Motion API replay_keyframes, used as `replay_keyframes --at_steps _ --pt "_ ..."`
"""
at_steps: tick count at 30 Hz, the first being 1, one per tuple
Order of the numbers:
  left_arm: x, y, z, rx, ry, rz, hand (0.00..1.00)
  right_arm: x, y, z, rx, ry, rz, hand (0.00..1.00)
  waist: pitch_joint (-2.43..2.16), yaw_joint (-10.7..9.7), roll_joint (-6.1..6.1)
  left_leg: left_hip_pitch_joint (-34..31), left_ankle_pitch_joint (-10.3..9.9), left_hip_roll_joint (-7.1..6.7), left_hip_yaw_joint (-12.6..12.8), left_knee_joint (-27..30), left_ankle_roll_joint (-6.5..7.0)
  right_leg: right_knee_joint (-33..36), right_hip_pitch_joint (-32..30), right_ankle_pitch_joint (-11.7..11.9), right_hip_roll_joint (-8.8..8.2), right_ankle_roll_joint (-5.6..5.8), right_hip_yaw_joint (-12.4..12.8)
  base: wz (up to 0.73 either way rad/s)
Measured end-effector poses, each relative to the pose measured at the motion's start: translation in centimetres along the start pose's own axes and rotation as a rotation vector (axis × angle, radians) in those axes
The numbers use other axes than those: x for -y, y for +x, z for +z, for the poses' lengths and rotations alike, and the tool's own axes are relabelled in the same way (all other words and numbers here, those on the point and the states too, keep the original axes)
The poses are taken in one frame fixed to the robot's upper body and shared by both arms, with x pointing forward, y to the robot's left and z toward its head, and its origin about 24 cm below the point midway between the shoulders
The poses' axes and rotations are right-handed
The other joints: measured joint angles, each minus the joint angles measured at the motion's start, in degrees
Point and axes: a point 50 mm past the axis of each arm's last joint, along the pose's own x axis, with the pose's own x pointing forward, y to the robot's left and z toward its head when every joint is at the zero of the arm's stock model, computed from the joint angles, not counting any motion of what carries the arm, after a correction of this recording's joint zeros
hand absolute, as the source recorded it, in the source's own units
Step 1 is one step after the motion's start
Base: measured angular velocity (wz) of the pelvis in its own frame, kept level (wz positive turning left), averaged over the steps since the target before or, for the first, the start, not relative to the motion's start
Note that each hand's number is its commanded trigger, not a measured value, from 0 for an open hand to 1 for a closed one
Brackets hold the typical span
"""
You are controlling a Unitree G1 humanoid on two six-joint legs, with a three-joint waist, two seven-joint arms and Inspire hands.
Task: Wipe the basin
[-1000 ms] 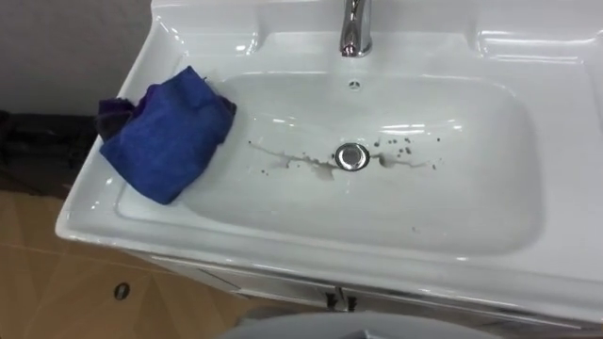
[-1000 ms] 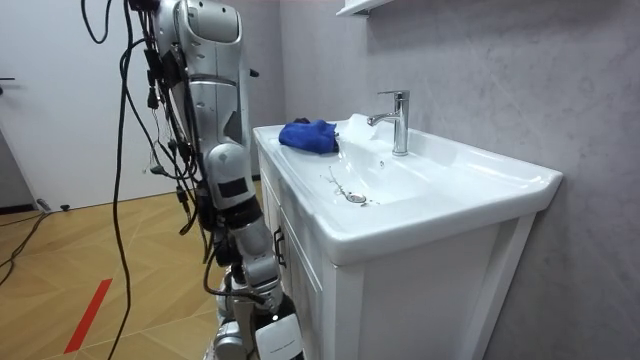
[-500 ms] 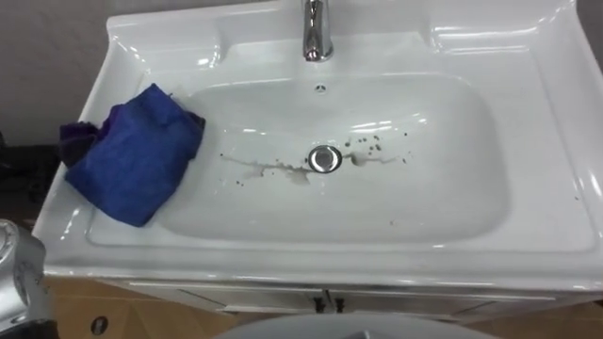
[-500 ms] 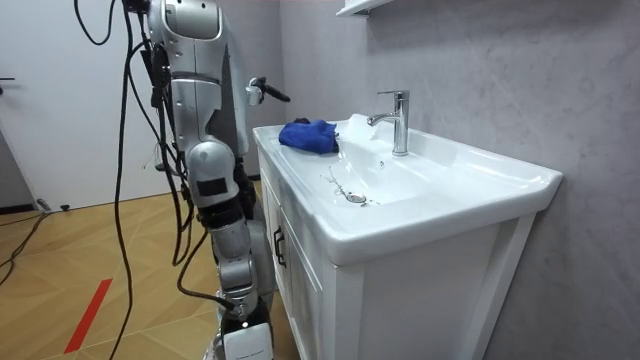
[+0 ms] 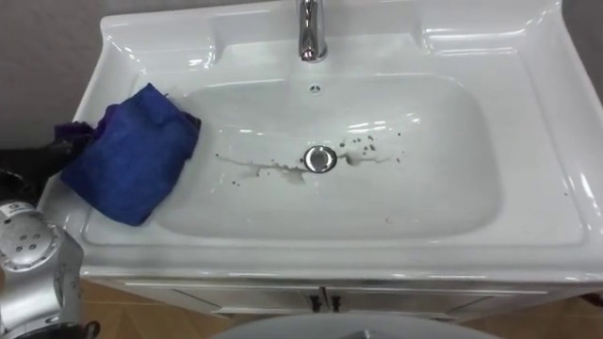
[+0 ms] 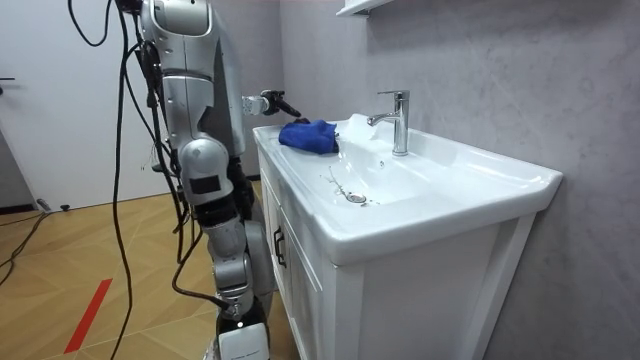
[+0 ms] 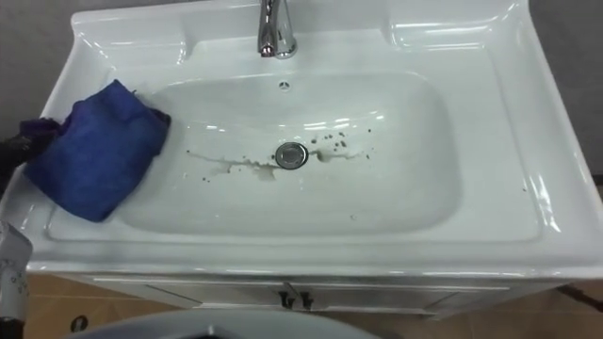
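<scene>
Cloth (image 5: 132, 155) lies bunched on the basin (image 5: 532, 141) rim at nine o'clock. The left hand (image 6: 268, 101) hovers just beside it, its grip impossible to tell. It should take a full hold, then sweep toward three o'clock across the specks (image 5: 363, 145) round the drain (image 5: 320, 158).

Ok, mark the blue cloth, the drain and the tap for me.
blue cloth (image 5: 127, 162): left eye view, middle of the folded bundle.
drain (image 5: 320, 158): left eye view, centre of the metal ring.
tap (image 5: 311, 38): left eye view, lower part of the chrome body.

Blue cloth (image 5: 132, 155) on stained basin (image 5: 377, 254) rim
</scene>
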Motion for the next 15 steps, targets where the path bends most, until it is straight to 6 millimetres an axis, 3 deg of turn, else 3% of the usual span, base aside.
replay_keyframes --at_steps 10,15 --pt "0.2 -0.3 2.6 0.146 0.065 0.001 0.00 0.2 0.0 -0.1 0.000 -0.009 -0.006 0.00 -0.09 -0.2 0.69 0.2 0.0 0.15 0.3 0.0 -0.01 0.0 -0.6 0.1 0.13 -0.12 0.5 -0.03" --pt "0.2 -0.3 2.8 0.159 0.077 -0.004 0.00 0.2 0.0 -0.5 -0.017 -0.007 -0.016 0.00 0.01 -0.5 0.78 0.5 0.0 0.17 0.4 0.0 -0.01 0.0 -0.3 0.1 0.14 -0.12 0.6 0.00"
